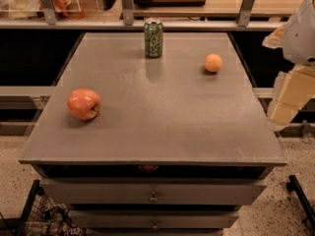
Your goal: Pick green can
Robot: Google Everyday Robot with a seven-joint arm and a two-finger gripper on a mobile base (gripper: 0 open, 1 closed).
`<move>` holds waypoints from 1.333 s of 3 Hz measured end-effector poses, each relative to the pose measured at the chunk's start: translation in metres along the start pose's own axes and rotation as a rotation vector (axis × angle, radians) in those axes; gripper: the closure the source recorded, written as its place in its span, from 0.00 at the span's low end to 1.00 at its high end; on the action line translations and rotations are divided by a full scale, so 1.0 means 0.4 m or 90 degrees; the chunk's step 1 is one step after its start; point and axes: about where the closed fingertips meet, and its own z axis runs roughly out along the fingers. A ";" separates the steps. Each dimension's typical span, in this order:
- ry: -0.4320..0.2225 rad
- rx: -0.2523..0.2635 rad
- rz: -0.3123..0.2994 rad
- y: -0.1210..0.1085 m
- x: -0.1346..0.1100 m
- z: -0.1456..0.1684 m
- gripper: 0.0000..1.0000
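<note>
Standing cylindrical green can (153,38), matte grey table (162,117), tool (287,103) far right

Green can (153,38) has pale yellowish-white markings and a silver top, well left of the tool (289,98). The tool is cream-yellow under a white arm shell (301,31), just off the right edge of the matte grey, faintly speckled table (162,127). Orange round fruit (213,63) sits nearest the tool on its left, red-orange apple (84,103) with yellowish patches is farthest from it, drawers (153,193) are grey, floor (275,210) is pale with dark speckles.
</note>
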 end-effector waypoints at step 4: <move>-0.035 0.027 0.037 -0.082 -0.041 0.061 0.00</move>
